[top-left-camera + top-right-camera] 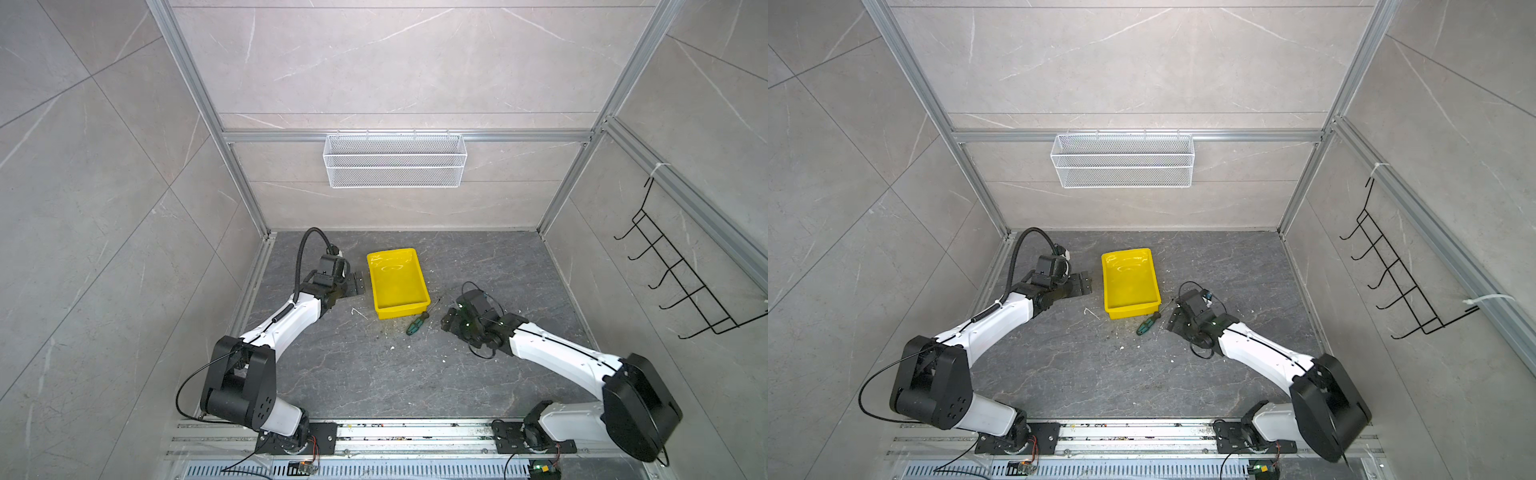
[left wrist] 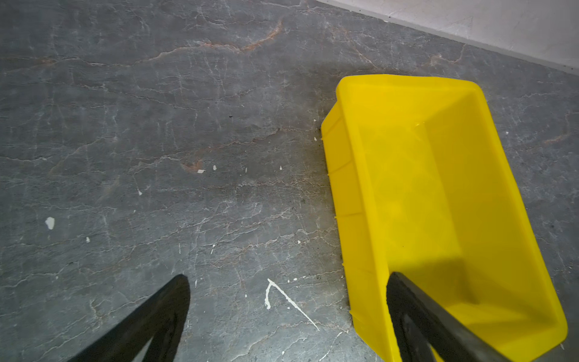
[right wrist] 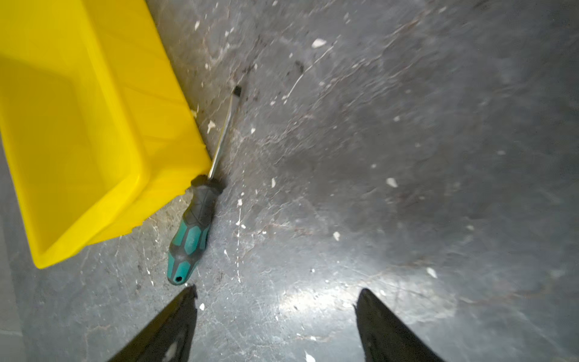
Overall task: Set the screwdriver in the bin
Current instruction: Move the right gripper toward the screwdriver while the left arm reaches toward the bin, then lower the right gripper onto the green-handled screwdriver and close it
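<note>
The screwdriver (image 1: 417, 323) (image 1: 1148, 323) (image 3: 191, 232), green and black handled, lies flat on the dark floor. Its collar touches the near right corner of the yellow bin (image 1: 398, 278) (image 1: 1130, 278) (image 3: 78, 125), and its thin shaft angles away from that side wall. My right gripper (image 1: 449, 320) (image 1: 1173, 320) (image 3: 278, 288) is open just right of the handle, low over the floor, with nothing between its fingers. The handle's butt lies just beyond one fingertip (image 3: 188, 297), outside the gap. My left gripper (image 1: 353, 284) (image 1: 1081, 284) (image 2: 289, 277) is open and empty beside the bin's (image 2: 407, 188) left wall.
A white wire mesh basket (image 1: 395, 162) hangs on the back wall. A black wire hook rack (image 1: 673, 274) hangs on the right wall. Metal rails (image 1: 415, 432) carry both arm bases along the front edge. White flecks dot the floor.
</note>
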Controlling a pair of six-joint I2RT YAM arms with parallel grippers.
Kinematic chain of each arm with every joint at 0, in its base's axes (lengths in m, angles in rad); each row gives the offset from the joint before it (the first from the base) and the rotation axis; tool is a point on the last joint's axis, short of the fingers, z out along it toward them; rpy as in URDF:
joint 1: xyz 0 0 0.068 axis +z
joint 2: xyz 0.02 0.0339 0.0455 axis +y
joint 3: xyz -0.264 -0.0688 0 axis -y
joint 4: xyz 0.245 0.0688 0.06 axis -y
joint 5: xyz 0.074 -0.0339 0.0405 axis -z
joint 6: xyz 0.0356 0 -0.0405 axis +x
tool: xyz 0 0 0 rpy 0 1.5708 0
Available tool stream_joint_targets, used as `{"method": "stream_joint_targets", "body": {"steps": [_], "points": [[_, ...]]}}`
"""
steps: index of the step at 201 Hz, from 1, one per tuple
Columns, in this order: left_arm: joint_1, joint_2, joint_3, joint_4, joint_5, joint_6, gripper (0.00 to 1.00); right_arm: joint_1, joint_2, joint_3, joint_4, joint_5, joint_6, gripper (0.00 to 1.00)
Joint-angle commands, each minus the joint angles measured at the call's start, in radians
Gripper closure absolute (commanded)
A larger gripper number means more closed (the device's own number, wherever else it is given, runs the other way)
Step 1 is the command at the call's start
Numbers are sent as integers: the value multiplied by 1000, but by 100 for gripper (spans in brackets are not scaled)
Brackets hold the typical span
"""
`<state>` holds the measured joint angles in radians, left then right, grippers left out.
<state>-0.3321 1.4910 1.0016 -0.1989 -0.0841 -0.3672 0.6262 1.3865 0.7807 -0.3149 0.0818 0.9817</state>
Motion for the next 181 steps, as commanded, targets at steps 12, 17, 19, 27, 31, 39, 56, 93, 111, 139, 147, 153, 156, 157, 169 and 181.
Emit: {"method": "stream_joint_targets", "body": {"steps": [12,17,19,27,31,39,56,93,111,139,147,153,156,157,169,181], "points": [[-3,-2,27,-27,-59,-13,0,45,127,121,78,21,29,26],[-5,-10,19,-33,-97,-28,0,53,144,131,83,29,31,28],[-3,-14,14,-34,-115,-35,0,56,150,135,88,31,32,28],[-3,-29,-4,-39,-172,-67,0,64,172,141,109,41,63,30],[-4,-36,-13,-40,-206,-86,0,67,181,139,122,46,77,31],[-3,-54,-34,-46,-263,-123,0,76,196,134,152,51,111,33],[-3,-98,-76,-58,-366,-187,0,90,221,113,206,58,195,45],[-3,-184,-143,10,-362,-184,0,120,270,121,247,45,261,58],[-4,-195,-150,40,-311,-155,0,128,288,138,215,47,272,58],[-4,-176,-139,41,-292,-144,0,137,306,136,201,66,295,58],[-4,-166,-130,37,-293,-141,0,138,315,140,192,69,305,58],[-4,-159,-124,31,-294,-141,0,138,320,141,193,69,309,58],[-3,-155,-122,28,-295,-143,0,138,322,140,197,69,311,58],[-3,-153,-122,26,-296,-142,0,137,322,140,198,69,312,58],[-4,-147,-119,23,-291,-146,0,141,329,140,210,71,321,58],[-4,-142,-123,33,-281,-150,0,147,338,140,222,76,331,58]]}}
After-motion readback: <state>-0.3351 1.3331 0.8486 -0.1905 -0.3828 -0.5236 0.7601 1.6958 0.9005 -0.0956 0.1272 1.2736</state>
